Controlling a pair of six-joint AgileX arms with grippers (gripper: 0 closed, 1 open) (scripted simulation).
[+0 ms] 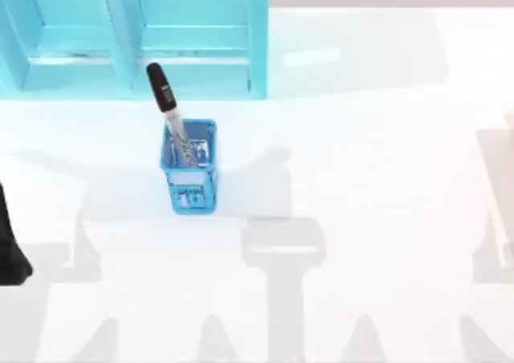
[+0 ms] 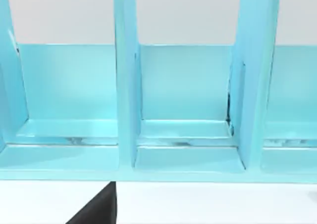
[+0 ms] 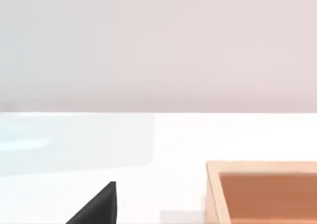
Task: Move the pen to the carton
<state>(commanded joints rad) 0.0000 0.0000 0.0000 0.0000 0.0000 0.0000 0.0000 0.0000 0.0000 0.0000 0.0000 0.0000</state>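
Pen (image 1: 170, 114) tilted in mesh cup (image 1: 190, 170)

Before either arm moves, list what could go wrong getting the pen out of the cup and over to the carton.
1. The pen leans in the blue mesh cup with its black cap tipped toward the turquoise rack. A sideways pull could likely tip the cup.
2. The rack stands right behind the cap, so a high approach from that side may clip it.
3. The carton sits by the right arm, away from the pen, so a long carry or a handover is probably needed.
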